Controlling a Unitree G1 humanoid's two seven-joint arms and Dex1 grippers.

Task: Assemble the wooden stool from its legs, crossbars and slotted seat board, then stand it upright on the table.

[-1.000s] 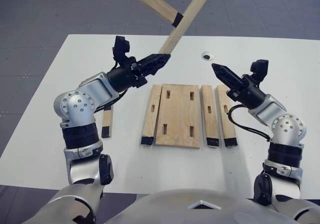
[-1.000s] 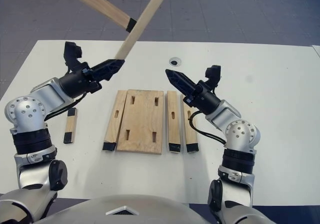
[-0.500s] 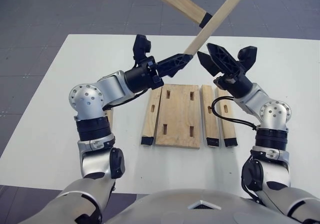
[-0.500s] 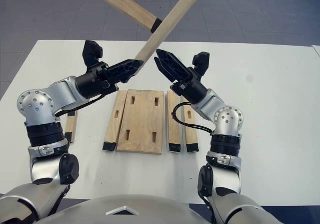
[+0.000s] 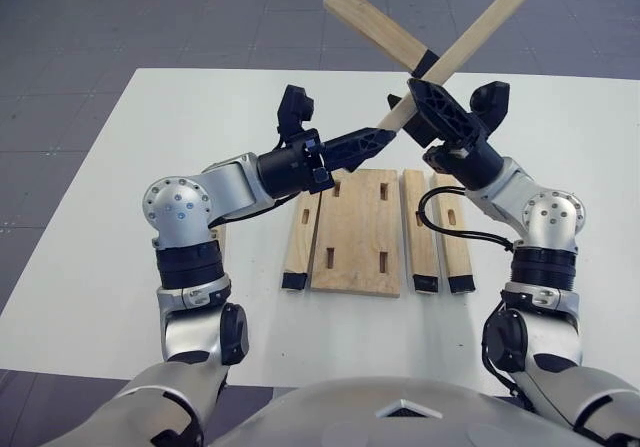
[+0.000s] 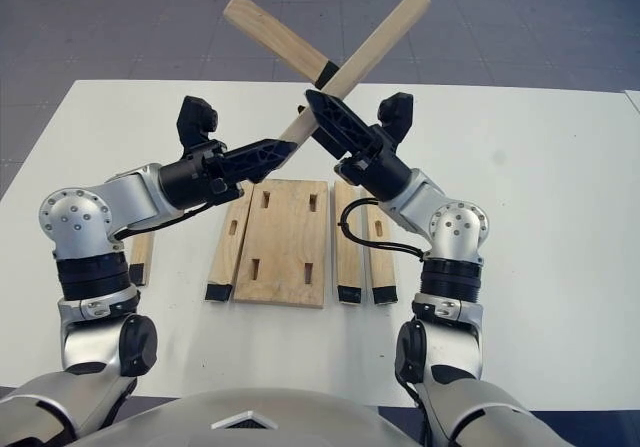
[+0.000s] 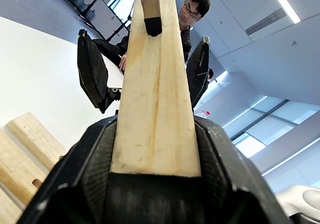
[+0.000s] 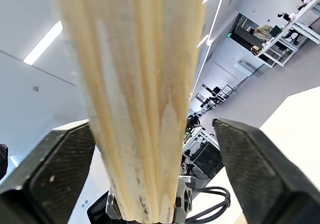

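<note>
Wooden leg, clamped in the jaws of your left gripper, points toward 1 o'clock; your right gripper has jaws apart astride it.

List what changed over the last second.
The left gripper carried the joined wooden pieces toward the robot's right. The right gripper rose and swung in; it now straddles them, open, not clamped. The seat board and the loose pieces beside it stayed put.

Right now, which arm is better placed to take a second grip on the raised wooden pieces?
Right. The right end effector sits open astride the long piece near the joint; the left end effector is shut on that piece's lower end.
</note>
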